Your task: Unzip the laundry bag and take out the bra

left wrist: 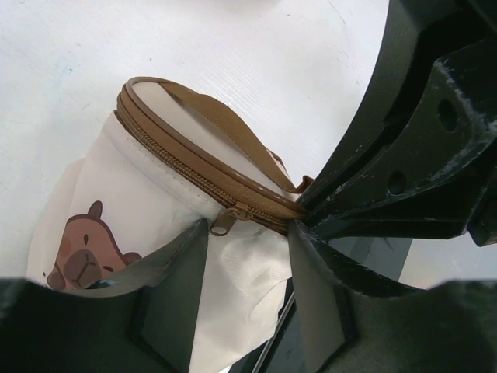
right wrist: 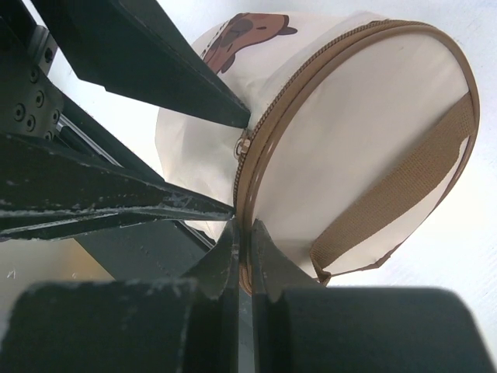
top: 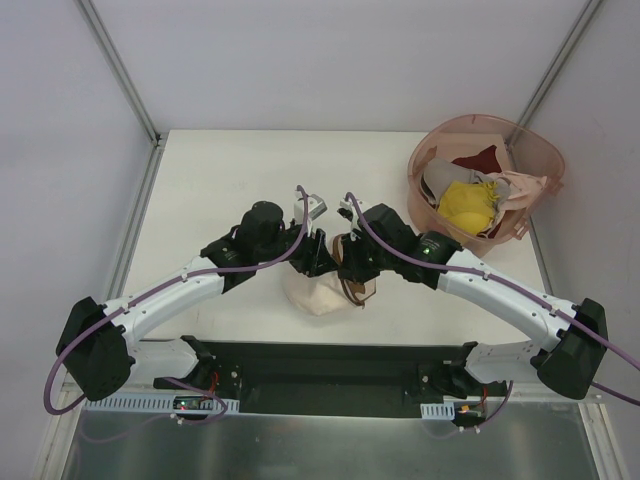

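Observation:
The laundry bag [top: 318,292] is a cream pouch with brown zipper trim, lying on its side on the table between both grippers. My left gripper [left wrist: 248,233] is open, its jaws straddling the bag's cloth just below the zipper pull [left wrist: 224,221]. My right gripper [right wrist: 247,229] is shut on the brown zipper trim at the edge of the bag's round end [right wrist: 342,140], beside the brown strap [right wrist: 404,179]. The zipper looks closed. The bra is out of view.
A pink translucent basket [top: 480,119] stands at the back right, holding a yellow garment [top: 468,205], a dark red cloth [top: 478,160] and pale cloths. The white table [top: 230,180] extends left and back. Metal frame posts rise at both back corners.

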Available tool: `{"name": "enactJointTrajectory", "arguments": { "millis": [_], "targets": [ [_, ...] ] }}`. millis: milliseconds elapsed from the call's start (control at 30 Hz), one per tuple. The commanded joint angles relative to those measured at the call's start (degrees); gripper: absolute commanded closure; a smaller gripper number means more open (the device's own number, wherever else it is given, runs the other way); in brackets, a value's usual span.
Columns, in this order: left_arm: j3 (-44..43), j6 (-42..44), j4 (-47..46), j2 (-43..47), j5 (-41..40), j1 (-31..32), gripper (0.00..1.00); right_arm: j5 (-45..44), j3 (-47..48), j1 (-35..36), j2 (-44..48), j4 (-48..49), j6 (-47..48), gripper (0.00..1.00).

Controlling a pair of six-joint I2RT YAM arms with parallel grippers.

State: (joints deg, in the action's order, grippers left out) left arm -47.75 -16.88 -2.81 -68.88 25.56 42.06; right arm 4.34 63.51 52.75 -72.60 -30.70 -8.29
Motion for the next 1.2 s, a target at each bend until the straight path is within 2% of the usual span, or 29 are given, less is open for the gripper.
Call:
{"name": "enactJointTrajectory", "arguments": {
  "millis": [0,100,300,500,867,1167],
  "targets": [
    [-0.68,0.63,-4.31,0.33,1.59,0.30,0.62,1.73,0.65,0.33,0.44,0.99,-0.14,0.99],
    [-0.51,0.62,-4.40,0.50,1.33,0.30,0.73,1.81,0.66,0.33,0.53,1.08,-0.05,0.99],
    [0.37,0.54,-4.40,1.91,-0.86,0.39,0.83,1.73,0.39,0.33,0.53,1.17,-0.23,0.99],
    [0.81,0.45,-4.40,2.70,-2.27,0.39,1.00,1.73,0.48,0.25,0.53,1.26,-0.14,0.99],
    [3.01,0.19,-4.40,5.69,-5.96,0.39,1.00,2.25,0.48,0.33,0.44,1.25,-0.14,0.99],
    [4.24,0.18,-3.17,10.17,-15.79,0.39,1.00,3.13,0.92,0.77,0.62,1.25,0.29,0.99]
  ]
}}
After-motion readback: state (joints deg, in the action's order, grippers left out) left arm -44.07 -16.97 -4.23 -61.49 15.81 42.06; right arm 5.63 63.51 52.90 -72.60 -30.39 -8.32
